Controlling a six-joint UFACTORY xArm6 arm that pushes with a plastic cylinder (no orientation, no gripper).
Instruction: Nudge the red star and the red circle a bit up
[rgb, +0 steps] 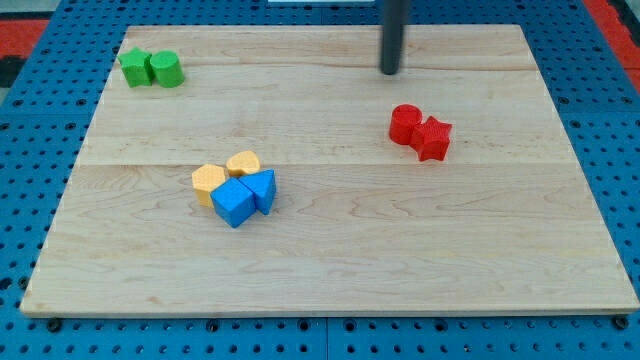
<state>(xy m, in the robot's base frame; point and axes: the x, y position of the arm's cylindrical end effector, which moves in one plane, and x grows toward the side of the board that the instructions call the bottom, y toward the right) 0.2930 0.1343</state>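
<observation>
The red circle and the red star sit touching each other at the view's right of the wooden board, the star to the lower right of the circle. My tip is near the view's top, a little above and slightly left of the red circle, apart from it.
A green star and a green cylinder sit together at the top left. A cluster lies left of centre: two yellow blocks, a blue cube and a blue triangle. The board's edge runs along the bottom.
</observation>
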